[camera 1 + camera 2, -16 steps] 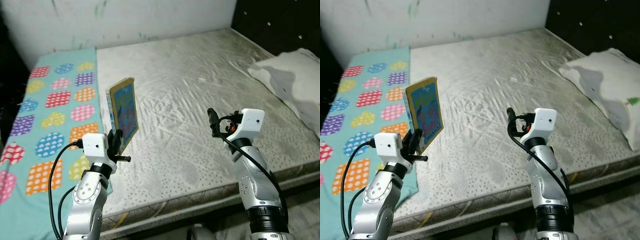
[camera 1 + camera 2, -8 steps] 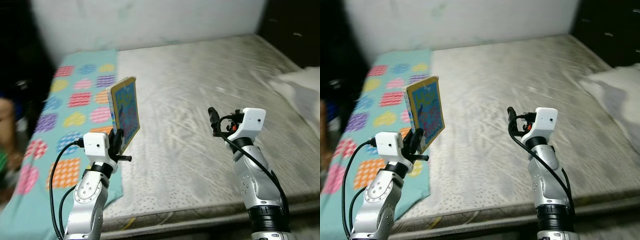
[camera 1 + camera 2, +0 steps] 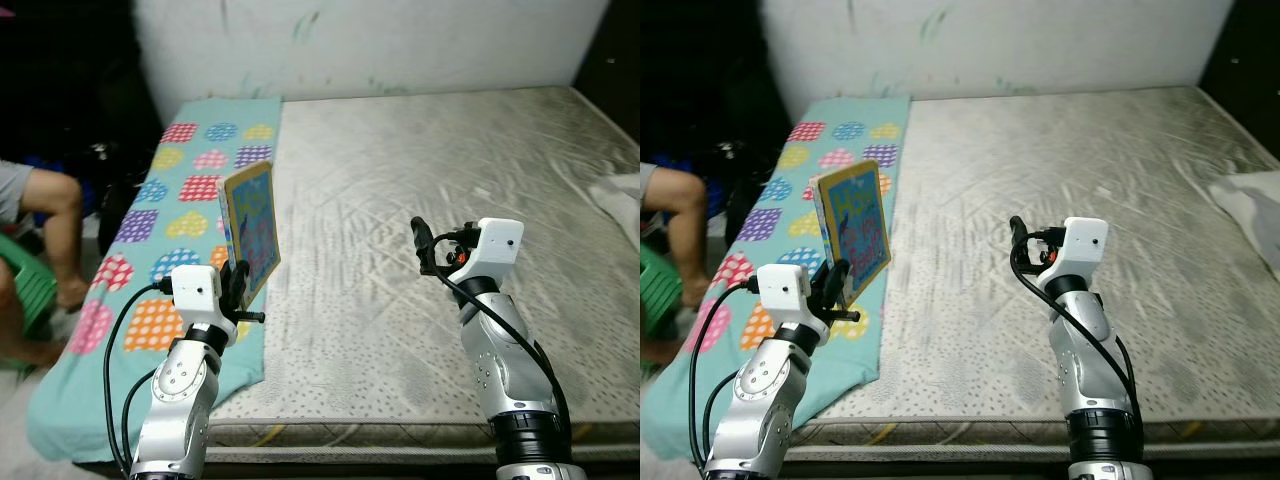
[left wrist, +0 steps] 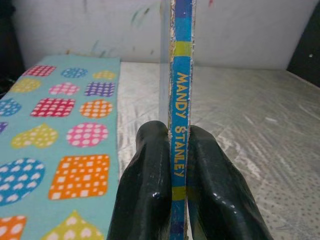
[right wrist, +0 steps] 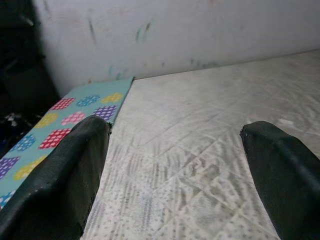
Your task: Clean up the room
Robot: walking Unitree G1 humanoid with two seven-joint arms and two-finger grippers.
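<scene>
My left gripper (image 3: 238, 284) is shut on a thin children's book (image 3: 251, 228) with a blue and yellow cover, held upright above the left side of the bed. In the left wrist view the book's spine (image 4: 180, 100), printed with yellow letters, stands clamped between the two black fingers (image 4: 147, 190). My right gripper (image 3: 420, 240) is held up over the bare grey mattress (image 3: 430, 170), open and holding nothing. The right wrist view shows its fingers (image 5: 70, 170) wide apart with the mattress (image 5: 200, 160) beyond them.
A turquoise blanket (image 3: 190, 190) with coloured patches covers the bed's left end. A person's leg (image 3: 55, 215) and a green stool (image 3: 20, 300) are at the far left on the floor. A white pillow (image 3: 622, 195) lies at the right edge. A pale wall (image 3: 360, 40) runs behind the bed.
The camera has swung left and pulled back: the bed shifted right, the pillow slid to the edge and a person's leg came into view. Both arms have risen a little and turned with the camera.
</scene>
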